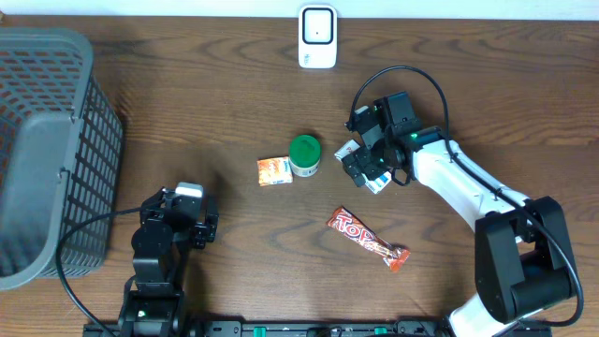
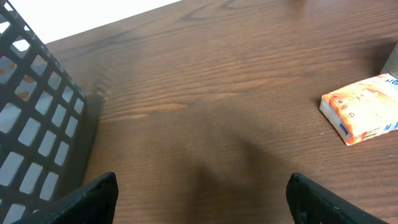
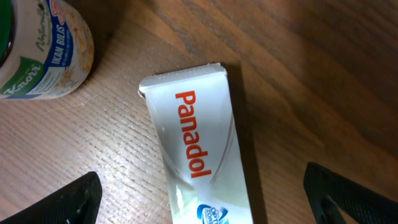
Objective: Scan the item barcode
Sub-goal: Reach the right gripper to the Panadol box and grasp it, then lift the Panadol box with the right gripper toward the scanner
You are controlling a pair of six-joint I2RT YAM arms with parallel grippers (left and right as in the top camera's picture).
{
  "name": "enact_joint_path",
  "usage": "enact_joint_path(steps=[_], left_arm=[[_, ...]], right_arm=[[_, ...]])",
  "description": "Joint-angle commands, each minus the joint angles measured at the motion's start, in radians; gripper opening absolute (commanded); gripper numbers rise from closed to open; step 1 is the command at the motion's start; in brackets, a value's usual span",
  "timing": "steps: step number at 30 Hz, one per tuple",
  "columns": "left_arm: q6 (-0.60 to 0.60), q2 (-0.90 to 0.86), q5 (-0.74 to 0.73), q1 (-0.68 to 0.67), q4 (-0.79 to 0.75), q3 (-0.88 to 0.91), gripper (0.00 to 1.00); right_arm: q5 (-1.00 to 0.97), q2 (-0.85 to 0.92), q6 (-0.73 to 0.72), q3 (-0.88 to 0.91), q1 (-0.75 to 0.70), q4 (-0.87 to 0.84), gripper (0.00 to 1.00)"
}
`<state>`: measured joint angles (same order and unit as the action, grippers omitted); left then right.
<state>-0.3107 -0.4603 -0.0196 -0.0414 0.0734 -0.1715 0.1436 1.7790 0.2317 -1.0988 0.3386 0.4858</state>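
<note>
The item under my right gripper (image 1: 361, 167) is a silver Panadol box (image 3: 199, 149) with red lettering, lying flat on the wooden table. Overhead, only the box's ends (image 1: 375, 183) show past the gripper. The right gripper (image 3: 202, 186) is open, with one finger on either side of the box and neither touching it. The white barcode scanner (image 1: 317, 37) stands at the table's far edge. My left gripper (image 1: 192, 201) is raised over the table at the front left. It is open (image 2: 202, 186) with bare wood between its fingers.
A green-lidded jar (image 1: 304, 155) stands just left of the Panadol box, and it also shows in the right wrist view (image 3: 43, 50). An orange packet (image 1: 274, 170) lies beside the jar. A red candy bar (image 1: 367, 239) lies nearer the front. A dark mesh basket (image 1: 47, 150) fills the left side.
</note>
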Motion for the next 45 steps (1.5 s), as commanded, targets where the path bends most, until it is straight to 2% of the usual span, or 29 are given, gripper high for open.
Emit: enact_joint_path(steps=[1, 13, 17, 19, 23, 25, 26, 33, 45], left_arm=[[0.010, 0.005, 0.009, -0.003, 0.001, 0.000, 0.87], [0.010, 0.005, 0.009, -0.003, 0.001, 0.000, 0.87], [0.010, 0.005, 0.009, -0.003, 0.001, 0.000, 0.87], [0.010, 0.005, 0.009, -0.003, 0.001, 0.000, 0.87], [0.010, 0.005, 0.009, -0.003, 0.001, 0.000, 0.87], [0.010, 0.005, 0.009, -0.003, 0.002, 0.000, 0.87], [0.010, 0.005, 0.009, -0.003, 0.001, 0.000, 0.87], [0.010, 0.005, 0.009, -0.003, 0.001, 0.000, 0.87], [0.010, 0.005, 0.009, -0.003, 0.001, 0.000, 0.87]], right_arm=[[-0.005, 0.029, 0.017, -0.018, 0.006, -0.005, 0.98], [-0.004, 0.086, 0.016, -0.018, 0.006, -0.016, 0.92], [-0.004, 0.086, 0.016, -0.018, 0.006, -0.011, 0.80], [-0.004, 0.086, 0.016, -0.018, 0.007, -0.011, 0.78], [-0.004, 0.086, 0.017, -0.018, 0.008, -0.015, 0.83], [-0.005, 0.088, 0.017, -0.018, 0.008, -0.015, 0.95], [-0.005, 0.089, 0.017, -0.018, 0.008, -0.015, 0.97], [-0.008, 0.130, 0.036, -0.018, 0.009, -0.020, 0.96], [-0.019, 0.202, 0.034, -0.018, 0.016, -0.050, 0.73]])
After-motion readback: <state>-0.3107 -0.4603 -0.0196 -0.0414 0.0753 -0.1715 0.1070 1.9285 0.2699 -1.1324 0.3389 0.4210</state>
